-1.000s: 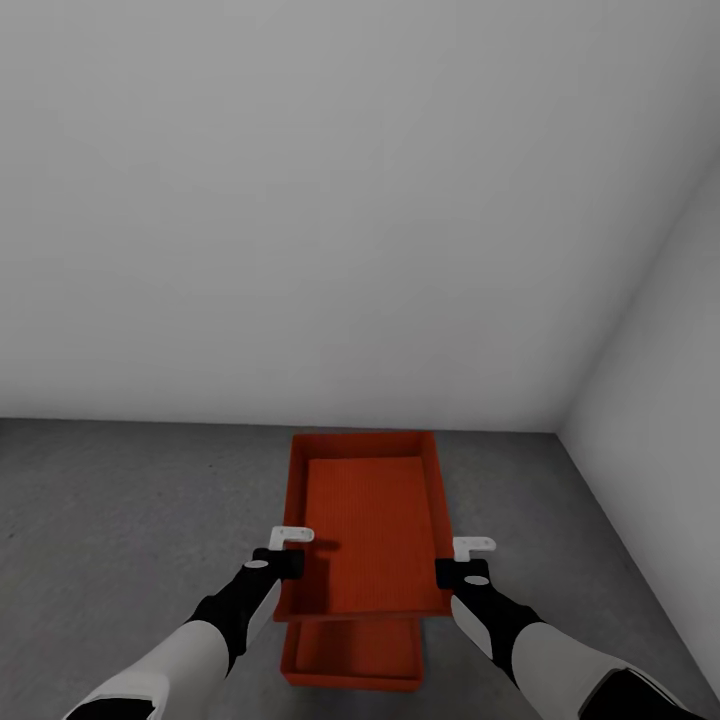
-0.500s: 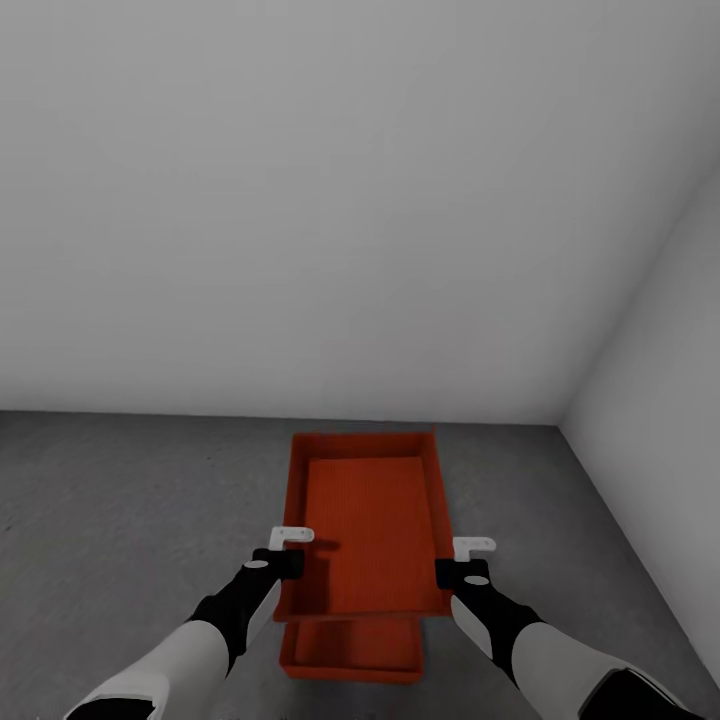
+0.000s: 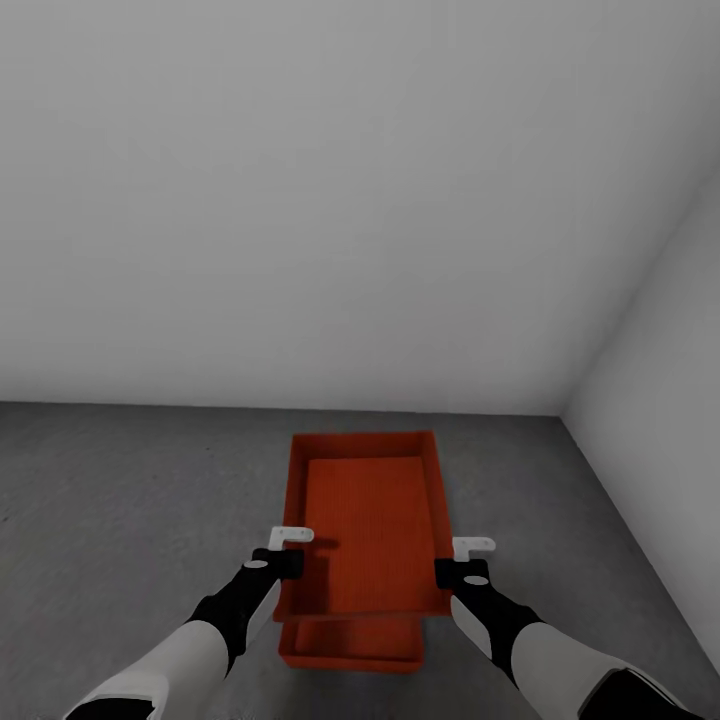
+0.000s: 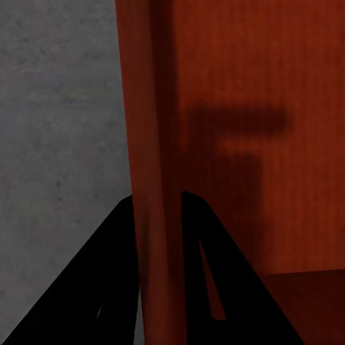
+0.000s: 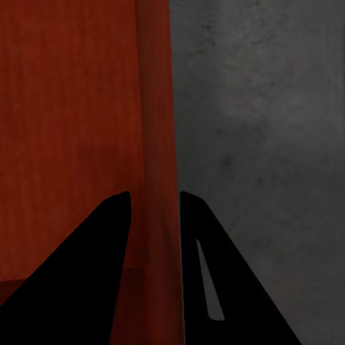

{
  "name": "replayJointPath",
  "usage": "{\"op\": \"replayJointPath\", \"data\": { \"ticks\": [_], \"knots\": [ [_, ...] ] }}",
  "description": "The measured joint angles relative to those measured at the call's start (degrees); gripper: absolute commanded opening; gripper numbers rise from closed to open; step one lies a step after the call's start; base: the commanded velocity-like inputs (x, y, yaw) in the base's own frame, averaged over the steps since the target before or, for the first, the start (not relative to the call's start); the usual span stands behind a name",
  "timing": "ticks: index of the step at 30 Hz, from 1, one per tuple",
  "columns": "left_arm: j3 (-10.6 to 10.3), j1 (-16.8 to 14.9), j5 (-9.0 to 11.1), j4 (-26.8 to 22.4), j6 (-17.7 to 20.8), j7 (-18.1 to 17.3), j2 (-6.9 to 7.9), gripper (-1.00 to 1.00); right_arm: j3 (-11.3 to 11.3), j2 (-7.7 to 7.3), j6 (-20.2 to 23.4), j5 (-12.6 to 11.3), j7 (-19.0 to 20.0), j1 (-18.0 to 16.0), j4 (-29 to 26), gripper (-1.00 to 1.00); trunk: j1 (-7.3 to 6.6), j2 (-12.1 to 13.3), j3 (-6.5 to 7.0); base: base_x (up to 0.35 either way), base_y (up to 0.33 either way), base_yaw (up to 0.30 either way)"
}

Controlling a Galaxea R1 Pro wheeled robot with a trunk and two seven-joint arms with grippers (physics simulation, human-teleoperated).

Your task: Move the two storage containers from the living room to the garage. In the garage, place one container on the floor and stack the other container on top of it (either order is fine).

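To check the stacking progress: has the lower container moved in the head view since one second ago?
Cannot tell. The lower container shows less below the held container, but the floor-wall edge shifted too, so the camera moved.

We found no text, label, brand, number or sign that could be read in any of the views.
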Motion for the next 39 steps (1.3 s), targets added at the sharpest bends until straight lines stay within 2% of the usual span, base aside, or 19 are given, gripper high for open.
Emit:
{"op": "replayJointPath", "data": {
  "ticks": [36, 39],
  "knots": [
    [-0.18, 0.00, 0.24, 0.07, -0.09, 0.01, 0.09, -1.00, 0.07, 0.08, -0.02, 0.02, -0.14, -0.01, 0.02, -1.00, 7.91, -14.44, -9.80, 0.000, 0.000, 0.000],
    [-0.17, -0.01, 0.26, 0.10, -0.20, 0.01, 0.09, -1.00, 0.01, 0.07, -0.02, 0.10, -0.17, 0.00, -0.06, -1.00, 7.91, -14.46, -9.94, 0.000, 0.000, 0.000]
  ]
}}
